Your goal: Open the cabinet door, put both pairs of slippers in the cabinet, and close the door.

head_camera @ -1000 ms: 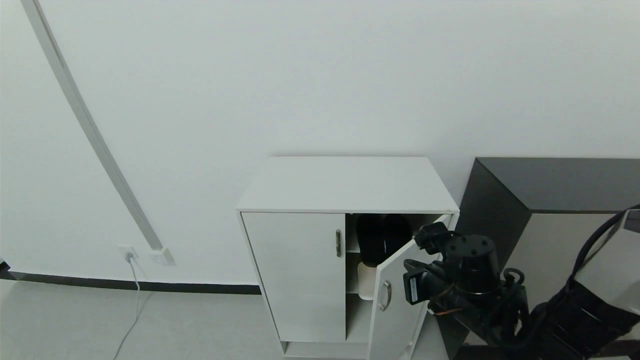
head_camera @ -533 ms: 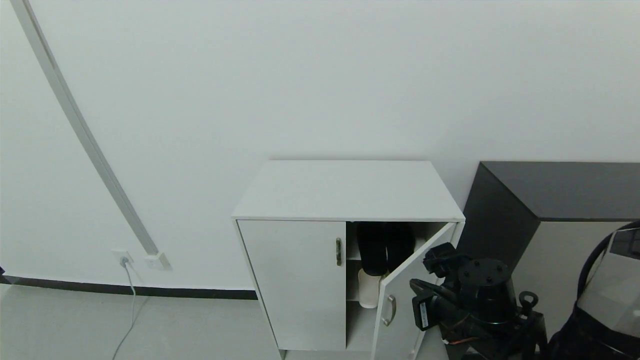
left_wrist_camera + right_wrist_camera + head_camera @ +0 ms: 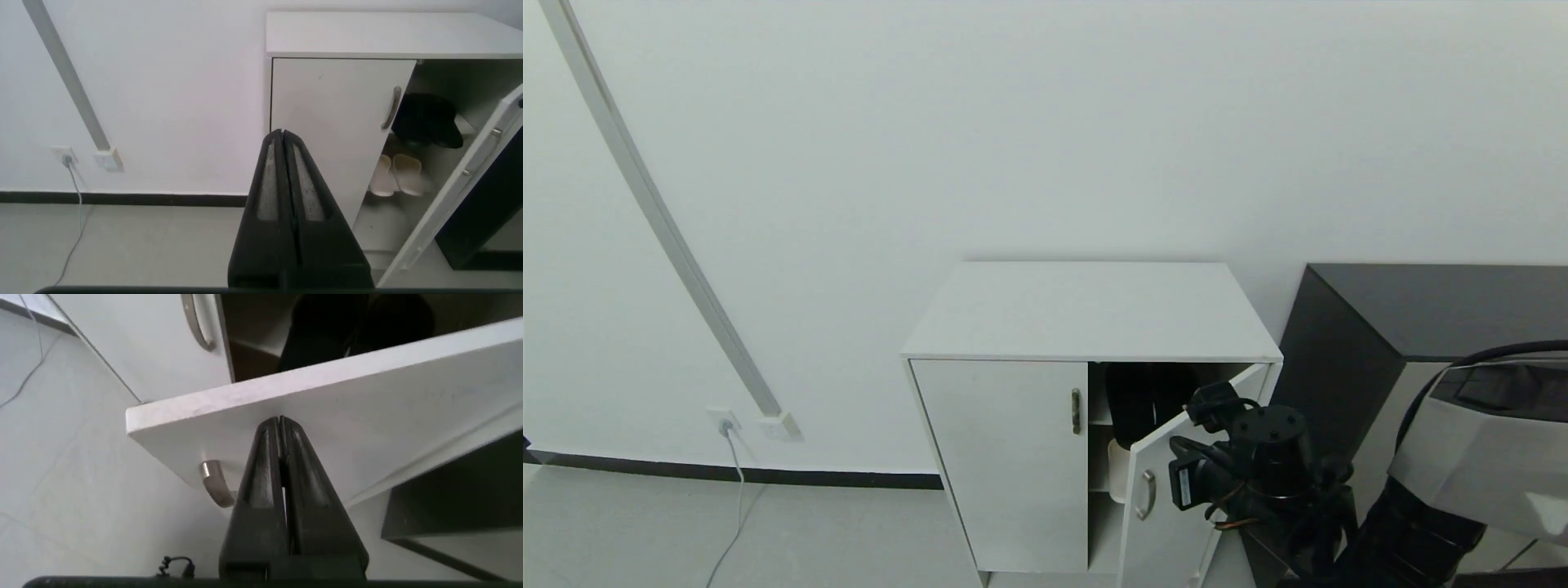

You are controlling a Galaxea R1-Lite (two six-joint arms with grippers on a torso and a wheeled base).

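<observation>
Door stood ajar, hinge at 3 o'clock, free edge toward 6. Right claw, pressed together, touched outer face; left claw, also together, hung well apart. Black slippers and white slippers lay inside cabinet.

Left gripper, black jaws pressed together, sits mid-frame before the white two-door cabinet; past its ajar door, black slippers lie shelved above beige slippers.

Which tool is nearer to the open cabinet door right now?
Right. The right tool sits at the outer face of the door; the left tool hangs well back from the cabinet.
</observation>
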